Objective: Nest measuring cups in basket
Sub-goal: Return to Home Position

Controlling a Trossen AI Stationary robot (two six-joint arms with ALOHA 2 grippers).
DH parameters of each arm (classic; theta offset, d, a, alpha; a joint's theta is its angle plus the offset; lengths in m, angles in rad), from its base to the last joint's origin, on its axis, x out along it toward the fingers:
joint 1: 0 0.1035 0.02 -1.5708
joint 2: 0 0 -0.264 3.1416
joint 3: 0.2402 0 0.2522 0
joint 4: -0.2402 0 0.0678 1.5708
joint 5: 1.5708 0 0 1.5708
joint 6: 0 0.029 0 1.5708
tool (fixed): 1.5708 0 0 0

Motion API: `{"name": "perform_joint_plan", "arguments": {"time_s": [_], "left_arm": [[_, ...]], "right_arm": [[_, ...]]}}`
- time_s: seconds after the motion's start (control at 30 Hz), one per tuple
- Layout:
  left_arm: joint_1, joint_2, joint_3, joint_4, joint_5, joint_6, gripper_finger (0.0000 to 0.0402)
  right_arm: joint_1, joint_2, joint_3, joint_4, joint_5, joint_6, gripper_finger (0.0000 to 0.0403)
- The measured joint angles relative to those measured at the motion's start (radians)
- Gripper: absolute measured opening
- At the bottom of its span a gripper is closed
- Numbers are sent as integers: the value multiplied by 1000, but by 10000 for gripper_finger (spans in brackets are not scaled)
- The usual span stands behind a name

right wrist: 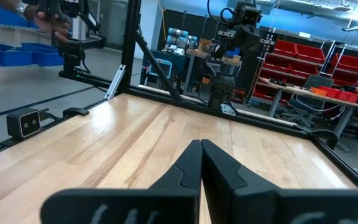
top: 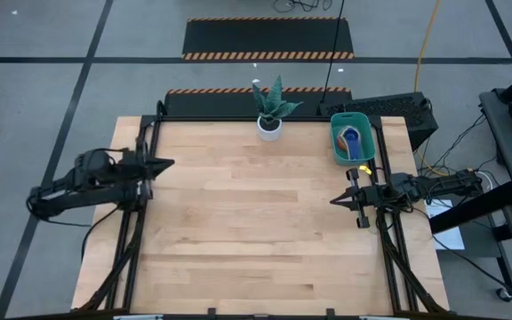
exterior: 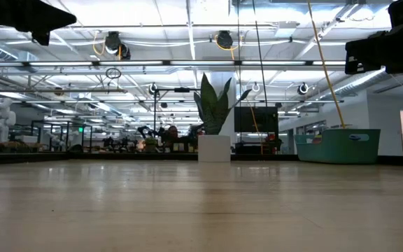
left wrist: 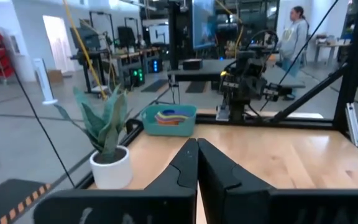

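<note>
The teal basket (top: 354, 138) stands on the table's far right part, next to the right arm. Inside it lie the measuring cups (top: 353, 140), nested together, blue on top with yellow and orange showing; the left wrist view shows their coloured rims (left wrist: 169, 116) above the basket's wall (left wrist: 166, 127). My left gripper (top: 169, 164) is shut and empty, level at the table's left edge, pointing right. My right gripper (top: 334, 201) is shut and empty, level at the right edge, pointing left, just nearer than the basket.
A white pot with a green plant (top: 271, 111) stands at the table's far edge, middle. The bare wooden tabletop (top: 256, 222) stretches between the two arms. A person (left wrist: 296, 34) stands in the room beyond the table's right side.
</note>
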Motion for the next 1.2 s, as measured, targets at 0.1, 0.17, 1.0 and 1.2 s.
{"name": "perform_joint_plan", "arguments": {"time_s": [0.1,0.17,1.0,1.2], "left_arm": [[0,-31,-30,15,16,-13,1],[-1,-39,-65,55,48,-42,1],[-218,-38,-393,311,-74,-86,1],[-280,-37,-393,319,-148,-30,0]], "right_arm": [[0,0,0,0,0,0,0],[0,0,0,0,0,0,0],[0,0,0,0,0,0,0],[0,0,0,0,0,0,0]]}}
